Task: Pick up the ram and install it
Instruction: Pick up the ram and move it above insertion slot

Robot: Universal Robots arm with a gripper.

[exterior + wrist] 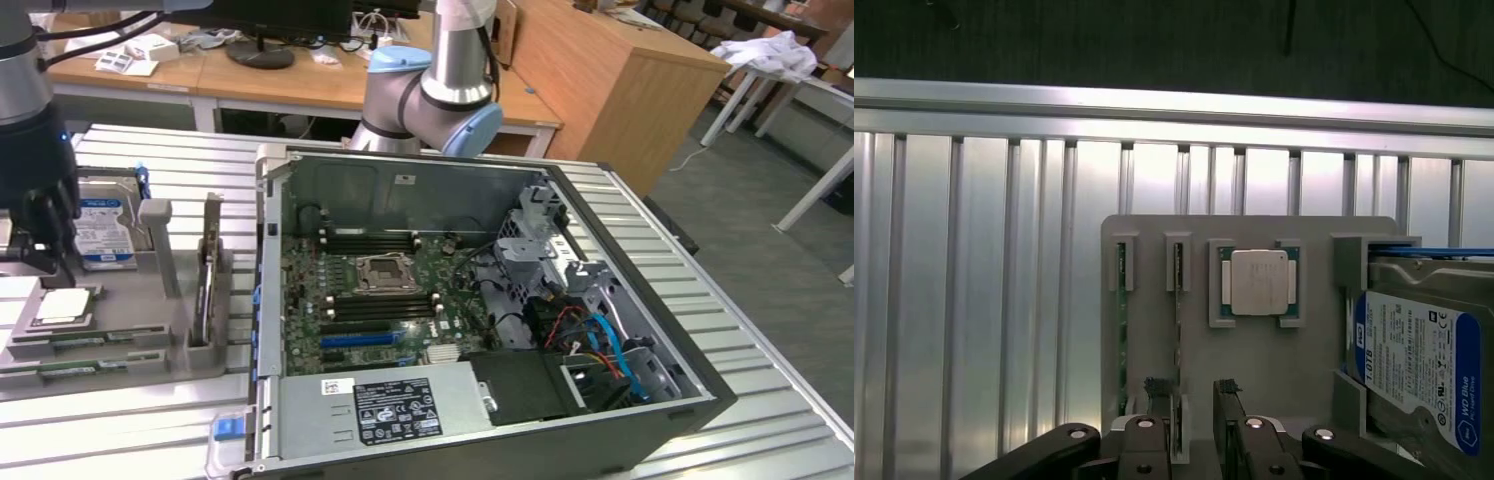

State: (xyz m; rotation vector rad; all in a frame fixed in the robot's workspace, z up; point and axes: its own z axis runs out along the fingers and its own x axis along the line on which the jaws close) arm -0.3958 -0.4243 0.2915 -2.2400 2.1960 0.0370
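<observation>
Two ram sticks, thin green boards, stand on edge in slots of a grey holder tray [1254,360]: one ram stick [1177,320] and a second ram stick [1122,330] beside it. In the exterior view they are green strips [80,346] at the tray's near end. My gripper [1191,405] hovers above the tray, open, with nothing between its fingers. The nearer ram stick lies just inside one fingertip [1154,400]. From the exterior view the gripper [34,250] hangs at the far left over the tray.
On the same tray sit a square silver processor chip [1259,282] and a hard drive with a blue label [1419,365]. The open computer case [467,300] fills the table's middle, its motherboard memory slots [380,240] around the processor socket [387,270]. The table is ribbed aluminium.
</observation>
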